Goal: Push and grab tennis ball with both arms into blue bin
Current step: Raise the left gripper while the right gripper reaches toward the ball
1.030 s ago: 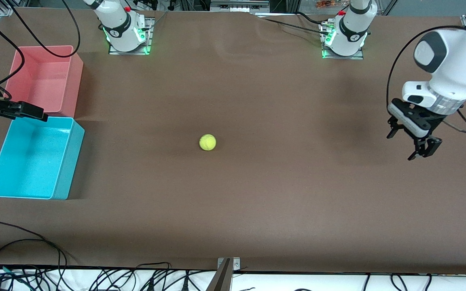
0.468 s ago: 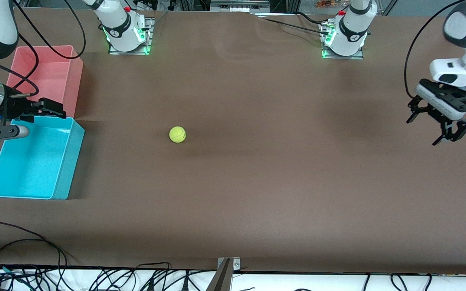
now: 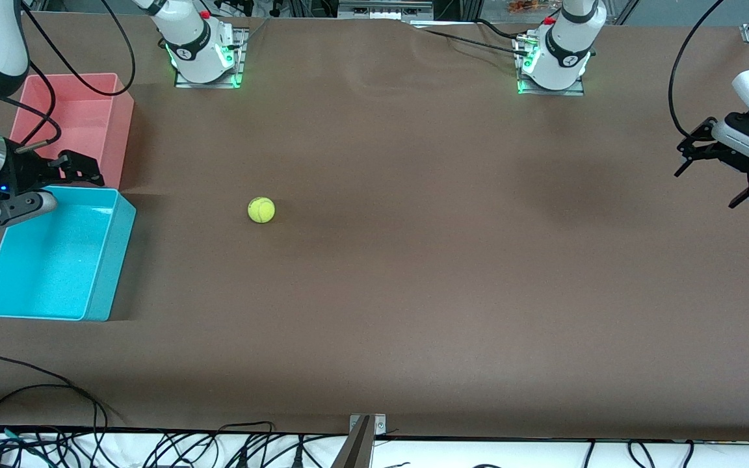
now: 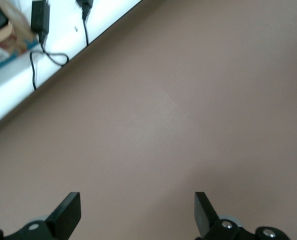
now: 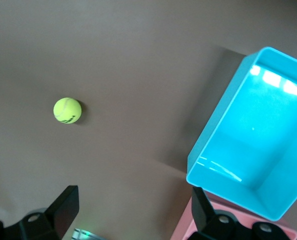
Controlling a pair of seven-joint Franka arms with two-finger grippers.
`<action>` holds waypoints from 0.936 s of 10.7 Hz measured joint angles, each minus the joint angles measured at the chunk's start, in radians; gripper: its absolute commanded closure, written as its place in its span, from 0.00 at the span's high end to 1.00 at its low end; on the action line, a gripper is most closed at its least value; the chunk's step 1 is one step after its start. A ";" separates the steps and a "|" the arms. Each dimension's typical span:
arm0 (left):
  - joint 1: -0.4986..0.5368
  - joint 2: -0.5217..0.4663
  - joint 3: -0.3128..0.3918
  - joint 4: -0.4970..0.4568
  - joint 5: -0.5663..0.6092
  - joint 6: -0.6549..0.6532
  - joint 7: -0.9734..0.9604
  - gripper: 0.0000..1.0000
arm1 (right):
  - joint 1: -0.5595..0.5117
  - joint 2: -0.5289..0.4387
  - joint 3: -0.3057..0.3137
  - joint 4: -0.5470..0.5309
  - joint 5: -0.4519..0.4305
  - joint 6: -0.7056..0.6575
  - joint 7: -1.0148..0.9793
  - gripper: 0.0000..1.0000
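Tabletop of plain brown [image 3: 413,292] fills the front view, with a white ledge strewn with black cables [image 3: 88,448] along the bottom edge and the two arm bases, lit green, along the top. At mid-left of that frame the tennis ball [image 3: 261,210] rolls leftward over the bare surface, near the blue bin [image 3: 105,260], which sits at the left edge just below the pink bin [image 3: 118,130]. The right gripper [image 3: 72,170] hangs at the left edge over the seam between the two bins, fingers spread wide and empty, the ball a little way off toward the table's middle. At the right edge the left gripper [image 3: 716,172] hovers over bare table, also wide and empty, well apart from the ball. In the left wrist view, two black fingertips [image 4: 68,212] stand far apart at the bottom over brown surface, a white ledge with cables in the upper left corner. In the right wrist view, the ball [image 5: 67,110] is at centre-left, the blue bin [image 5: 213,145] at right, spread fingertips [image 5: 66,202] below.
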 measured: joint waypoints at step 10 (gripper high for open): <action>-0.031 -0.001 -0.102 0.270 0.125 -0.512 -0.635 1.00 | 0.023 0.050 0.002 -0.181 0.061 0.031 0.268 1.00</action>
